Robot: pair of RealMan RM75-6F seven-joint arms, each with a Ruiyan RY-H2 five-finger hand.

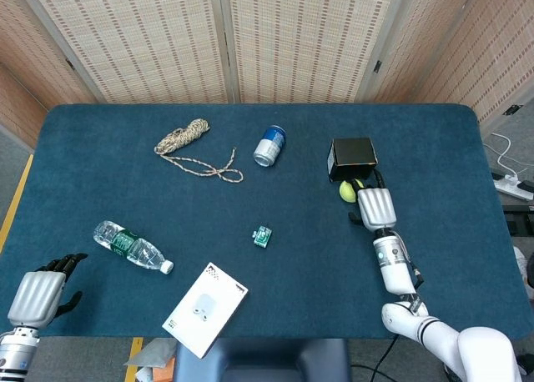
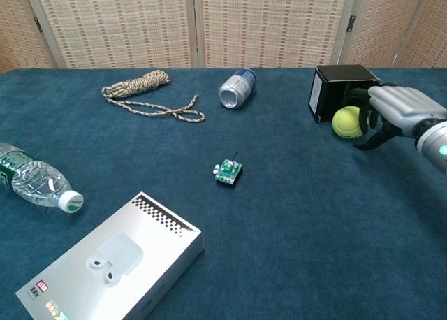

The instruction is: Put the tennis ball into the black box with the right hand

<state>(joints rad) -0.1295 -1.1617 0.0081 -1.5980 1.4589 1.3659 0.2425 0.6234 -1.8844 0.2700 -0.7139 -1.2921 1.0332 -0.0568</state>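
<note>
A blue felt-covered table (image 1: 434, 148) stands before woven reed screens (image 1: 225, 40). On it lies a white carton (image 2: 105, 264), a rope (image 1: 188, 144) and a black box (image 2: 342, 93). The right hand (image 2: 394, 110) holds the tennis ball (image 2: 347, 121) just in front of the box. The left hand (image 1: 40, 297), fingers loosely curled, holds nothing.

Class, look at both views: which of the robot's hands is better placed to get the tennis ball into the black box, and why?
The right hand. It already holds the tennis ball right beside the black box. The left hand sits at the table's near left corner, far from both, holding nothing.
</note>
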